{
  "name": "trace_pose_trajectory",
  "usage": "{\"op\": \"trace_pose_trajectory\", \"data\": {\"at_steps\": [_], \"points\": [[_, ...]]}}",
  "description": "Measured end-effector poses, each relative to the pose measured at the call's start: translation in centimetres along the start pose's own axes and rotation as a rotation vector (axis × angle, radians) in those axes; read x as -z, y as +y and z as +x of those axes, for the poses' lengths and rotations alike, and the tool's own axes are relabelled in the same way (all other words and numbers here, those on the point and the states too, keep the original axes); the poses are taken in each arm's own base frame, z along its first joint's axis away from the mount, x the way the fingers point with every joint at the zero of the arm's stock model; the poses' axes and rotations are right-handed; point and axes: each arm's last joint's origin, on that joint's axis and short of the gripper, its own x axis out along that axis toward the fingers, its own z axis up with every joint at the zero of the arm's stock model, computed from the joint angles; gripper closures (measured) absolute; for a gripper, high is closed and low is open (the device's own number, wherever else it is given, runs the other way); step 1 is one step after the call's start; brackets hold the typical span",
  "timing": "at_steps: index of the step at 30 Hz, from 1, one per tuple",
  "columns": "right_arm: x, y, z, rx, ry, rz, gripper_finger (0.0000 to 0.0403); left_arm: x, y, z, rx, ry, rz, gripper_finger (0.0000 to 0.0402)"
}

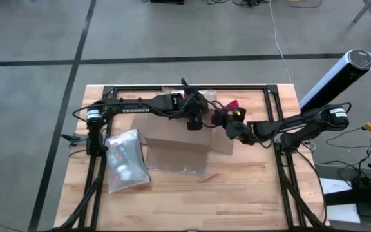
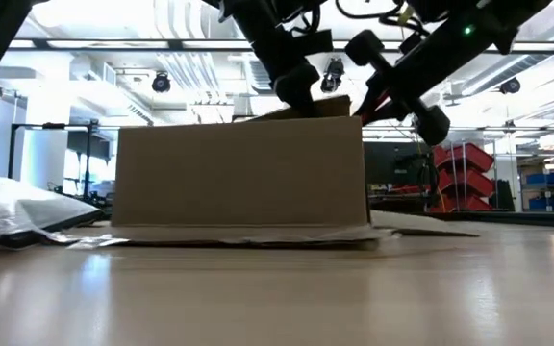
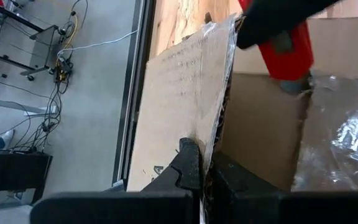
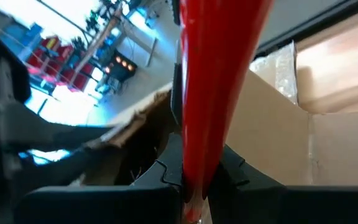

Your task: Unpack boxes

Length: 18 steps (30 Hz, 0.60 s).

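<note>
The brown cardboard box [image 1: 179, 145] stands mid-table, its flaps open; in the low view its near wall [image 2: 239, 173] faces me. My left gripper [image 1: 195, 121] reaches over the box's far side and is shut on a raised flap [image 3: 185, 93]. My right gripper [image 1: 223, 117] comes from the right above the box's far right corner, shut on a red utility knife [image 4: 216, 62]. The knife's end [image 3: 288, 59] hangs over the box opening beside that flap. A translucent zip pouch [image 1: 124, 161] lies flat on the table left of the box. My left gripper pinches the raised flap's edge [image 3: 205, 163] between its two fingers, one finger on each face of the cardboard. The fingers slant down at it from the table's left. The flap stands up from the box, which rests on the table. My right gripper pinches the red utility knife's handle [image 4: 194, 168] between its two fingers. The knife runs forward along the fingers and past their tips. It is lifted clear above the box opening, slanting toward the held flap.
Black frame rails [image 1: 275, 109] run along the table's edges. A white and black cylinder [image 1: 337, 74] leans at the far right. Clear tape and film [image 3: 340, 137] cling to the box's flaps. Bare wood [image 1: 224, 200] lies between the box and the near edge.
</note>
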Motion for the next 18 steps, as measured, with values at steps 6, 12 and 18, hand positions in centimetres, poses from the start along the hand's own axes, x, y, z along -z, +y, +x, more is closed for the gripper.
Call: {"op": "trace_pose_trajectory", "data": {"at_steps": [6, 12, 18], "points": [[1.1, 0.2, -0.9, -0.037, 0.105, -0.029, 0.0387, 0.2, 0.4, 0.2, -0.002, 0.012, -0.001, 0.0402], [2.5, 0.5, -2.5, -0.084, 0.204, -0.03, 0.0387, 0.6, 1.6, 0.4, -0.008, 0.01, -0.026, 0.0402], [3.0, 0.9, -4.0, -0.133, 0.292, 0.001, 0.0387, 0.9, 3.0, 0.7, -0.037, 0.006, -0.06, 0.0402]]}}
